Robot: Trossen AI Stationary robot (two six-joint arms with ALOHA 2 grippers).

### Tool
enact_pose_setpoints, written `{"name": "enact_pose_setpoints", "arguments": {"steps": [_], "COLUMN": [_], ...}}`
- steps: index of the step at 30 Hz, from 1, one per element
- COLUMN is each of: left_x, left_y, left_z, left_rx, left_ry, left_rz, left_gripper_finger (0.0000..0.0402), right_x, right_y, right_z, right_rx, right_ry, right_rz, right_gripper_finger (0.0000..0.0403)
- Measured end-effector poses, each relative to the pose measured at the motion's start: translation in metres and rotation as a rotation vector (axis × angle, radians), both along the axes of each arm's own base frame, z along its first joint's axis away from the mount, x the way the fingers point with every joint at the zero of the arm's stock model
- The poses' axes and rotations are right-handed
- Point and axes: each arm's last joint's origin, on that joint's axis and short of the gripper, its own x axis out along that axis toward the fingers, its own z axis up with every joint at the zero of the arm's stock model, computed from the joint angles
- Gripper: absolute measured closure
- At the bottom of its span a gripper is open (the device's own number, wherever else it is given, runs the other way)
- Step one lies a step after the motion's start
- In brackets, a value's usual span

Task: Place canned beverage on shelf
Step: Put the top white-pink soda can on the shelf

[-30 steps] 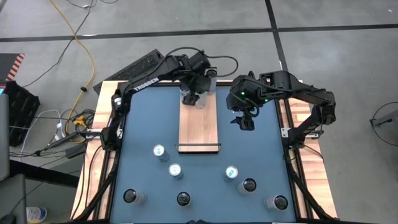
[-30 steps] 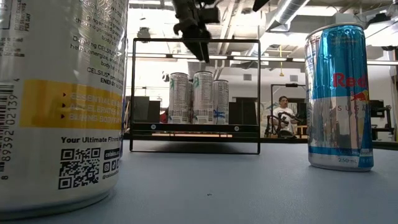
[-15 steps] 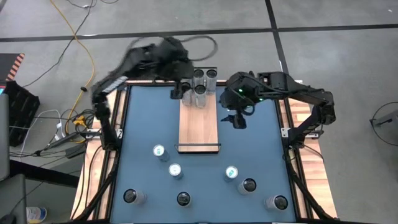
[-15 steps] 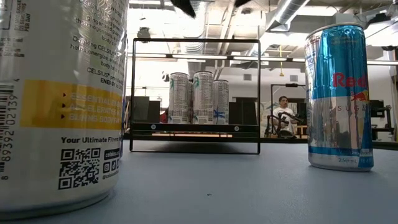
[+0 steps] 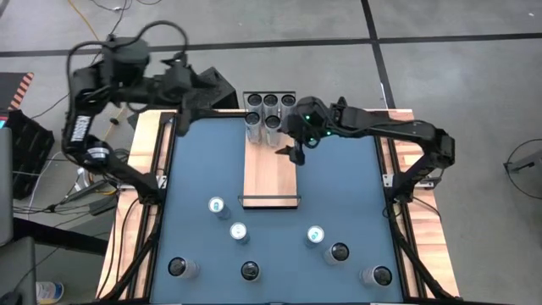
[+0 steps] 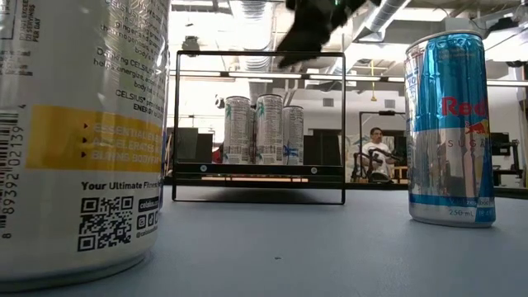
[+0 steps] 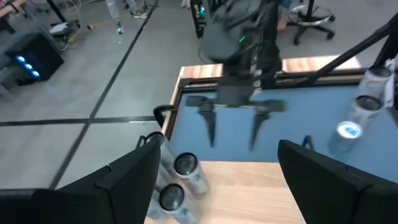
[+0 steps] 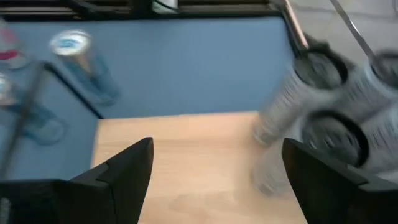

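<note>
- My left fingers (image 5: 180, 119), upper left of frame, spread wide and empty, off the shelf (image 5: 271, 174).
- Five cans (image 5: 270, 111) stand at the shelf's top end.
- My right fingers (image 5: 290, 152), wide and empty, hover beside them.
- Next, I judge: fetch a counter can (image 5: 218, 206).

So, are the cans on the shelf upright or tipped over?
Upright. The cans stand vertical on the shelf in the low view; from above their round tops and sides show.
</note>
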Motion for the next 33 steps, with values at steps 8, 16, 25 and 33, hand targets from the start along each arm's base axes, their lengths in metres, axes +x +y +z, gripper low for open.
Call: {"name": "enact_pose_setpoints", "arguments": {"steps": [8,16,25,33], "left_x": [-0.018,-0.015,-0.009,-0.011], "left_y": [-0.012,-0.013,-0.016,-0.024], "left_z": [0.003,-0.004,-0.005,0.003], "left_rx": [-0.019,-0.053,-0.058,-0.016], "left_ry": [-0.022,0.007,0.0,-0.078], "left_rz": [-0.018,-0.017,-0.041,-0.094], "left_gripper_finger": [0.0091,0.0091,0.0091,0.0091], "right_x": [-0.003,-0.002,-0.002,-0.001], "right_y": [-0.016,-0.017,-0.02,-0.019], "right_z": [-0.036,-0.047,-0.046,-0.045], "right_rx": [0.109,0.105,0.081,0.059], "right_ry": [-0.006,-0.049,-0.058,-0.065], "right_rz": [-0.129,-0.188,-0.188,-0.128], "right_gripper_finger": [0.0065,0.0065,0.0065,0.0065]}}
